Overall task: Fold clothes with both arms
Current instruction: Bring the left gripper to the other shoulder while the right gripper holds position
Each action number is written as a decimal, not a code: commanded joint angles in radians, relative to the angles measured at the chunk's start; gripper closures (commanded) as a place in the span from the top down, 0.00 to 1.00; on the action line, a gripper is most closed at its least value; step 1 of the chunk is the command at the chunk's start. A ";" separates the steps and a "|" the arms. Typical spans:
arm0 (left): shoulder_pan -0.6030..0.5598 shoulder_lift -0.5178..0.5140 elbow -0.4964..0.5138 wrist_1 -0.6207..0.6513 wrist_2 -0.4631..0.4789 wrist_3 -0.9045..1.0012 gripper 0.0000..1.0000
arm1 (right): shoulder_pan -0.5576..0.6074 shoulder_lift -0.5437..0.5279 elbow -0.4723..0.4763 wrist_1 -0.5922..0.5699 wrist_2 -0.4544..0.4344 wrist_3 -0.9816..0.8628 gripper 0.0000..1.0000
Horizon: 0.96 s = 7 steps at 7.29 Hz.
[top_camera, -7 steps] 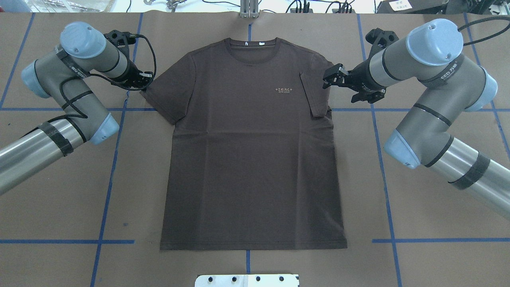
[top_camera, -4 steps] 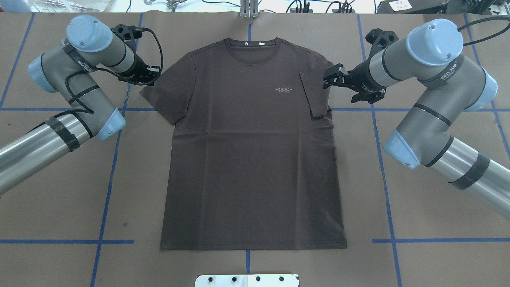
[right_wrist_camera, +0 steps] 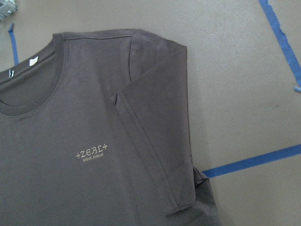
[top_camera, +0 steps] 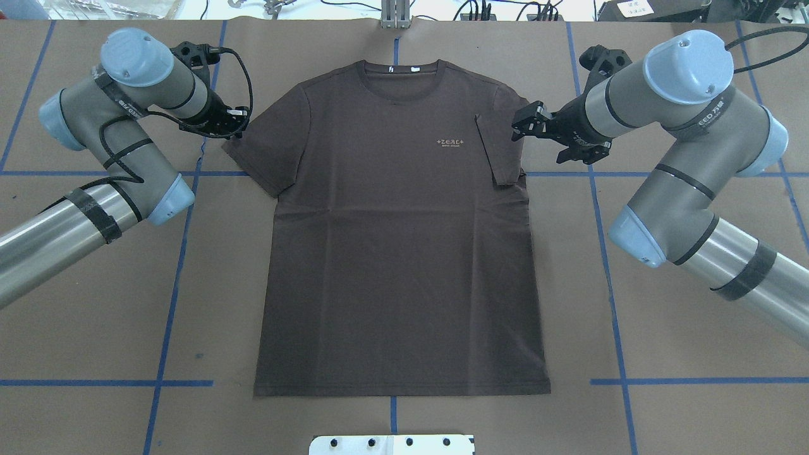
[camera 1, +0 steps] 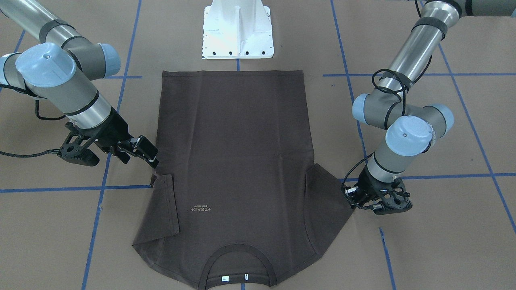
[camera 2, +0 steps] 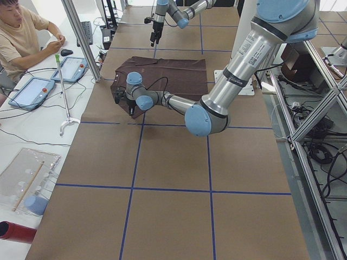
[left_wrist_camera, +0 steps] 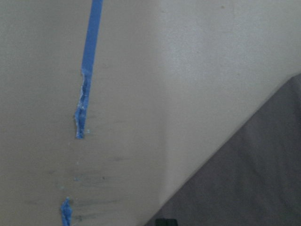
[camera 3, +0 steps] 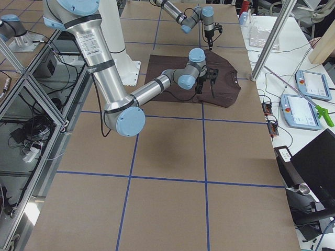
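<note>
The dark brown T-shirt (top_camera: pixel 398 240) lies flat, front up, with its collar at the far side. Its sleeve on my right is folded inward over the chest (right_wrist_camera: pixel 155 155), beside the pale logo (right_wrist_camera: pixel 92 154). Its sleeve on my left (top_camera: pixel 265 151) lies spread out. My right gripper (top_camera: pixel 523 124) hovers just outside the folded sleeve, open and empty; it also shows in the front view (camera 1: pixel 143 153). My left gripper (top_camera: pixel 237 123) is low at the tip of the spread sleeve (camera 1: pixel 350 198). It is nearly shut. The left wrist view shows the sleeve edge (left_wrist_camera: pixel 254 179) and bare table.
The brown paper table cover (top_camera: pixel 95 303) carries blue tape lines (top_camera: pixel 170 297). The white pedestal base (camera 1: pixel 238 32) stands at the shirt's hem side. An operator (camera 2: pixel 24 32) sits with tablets beyond the far table edge, next to a metal post (camera 2: pixel 81 38).
My left gripper moved only slightly, staying at the sleeve tip. The right arm and the shirt have not moved.
</note>
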<state>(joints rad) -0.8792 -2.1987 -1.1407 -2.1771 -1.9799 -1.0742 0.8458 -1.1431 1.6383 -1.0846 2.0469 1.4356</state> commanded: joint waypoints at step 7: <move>0.016 0.017 0.001 0.002 0.001 -0.001 0.53 | -0.002 0.000 -0.003 -0.001 -0.001 0.005 1.00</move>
<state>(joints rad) -0.8689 -2.1814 -1.1401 -2.1751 -1.9783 -1.0753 0.8437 -1.1422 1.6352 -1.0849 2.0463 1.4403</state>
